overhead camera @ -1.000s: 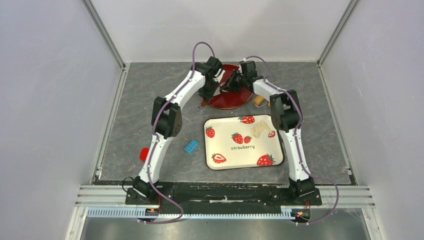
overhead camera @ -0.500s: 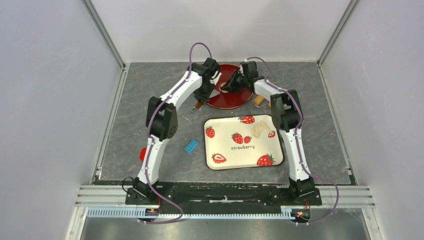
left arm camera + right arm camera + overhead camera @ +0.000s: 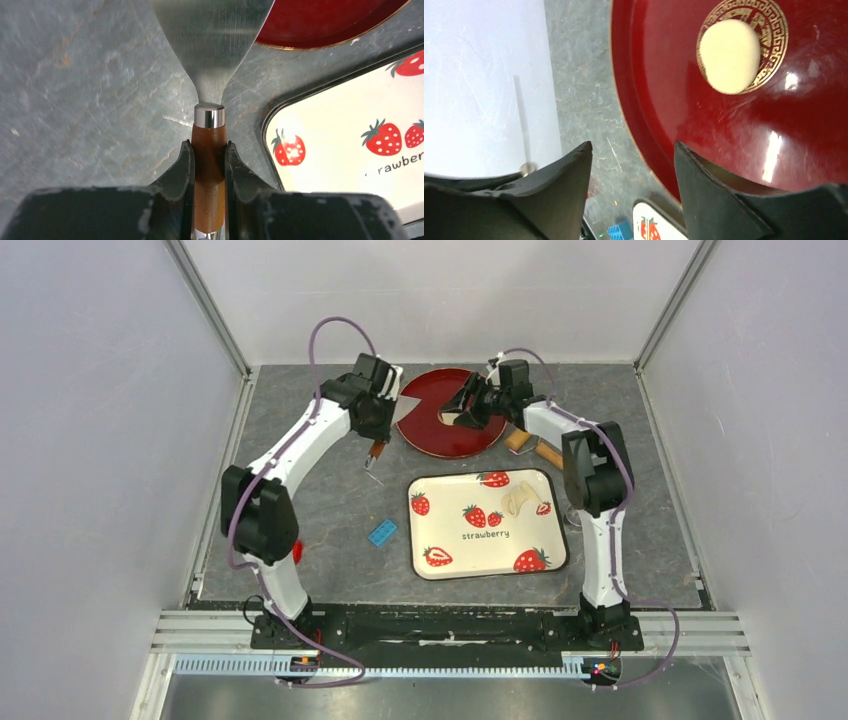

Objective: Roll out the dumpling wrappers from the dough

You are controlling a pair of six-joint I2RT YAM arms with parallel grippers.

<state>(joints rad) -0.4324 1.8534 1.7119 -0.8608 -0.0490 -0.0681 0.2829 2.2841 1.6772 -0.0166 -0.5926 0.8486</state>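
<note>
A round pale dumpling wrapper (image 3: 729,56) lies flat on the gold emblem of the red plate (image 3: 659,100). My right gripper (image 3: 633,145) hovers over the plate at the back of the table, open with nothing between its fingers (image 3: 704,190). My left gripper (image 3: 209,145) is shut on the brown wooden handle (image 3: 209,165) of a metal spatula, and the blade (image 3: 212,40) reaches the plate's left rim (image 3: 325,25). In the top view the left gripper (image 3: 380,428) sits just left of the plate. A ragged scrap of dough (image 3: 517,502) lies on the strawberry tray (image 3: 440,565).
A tan wooden roller (image 3: 520,440) lies right of the plate, beside the right arm. A blue block (image 3: 381,532) and a small red object (image 3: 296,550) sit left of the tray. White walls enclose the grey mat on three sides.
The right gripper has opened above the plate. The left arm has swung out to the left with the spatula, leaving the plate's middle uncovered.
</note>
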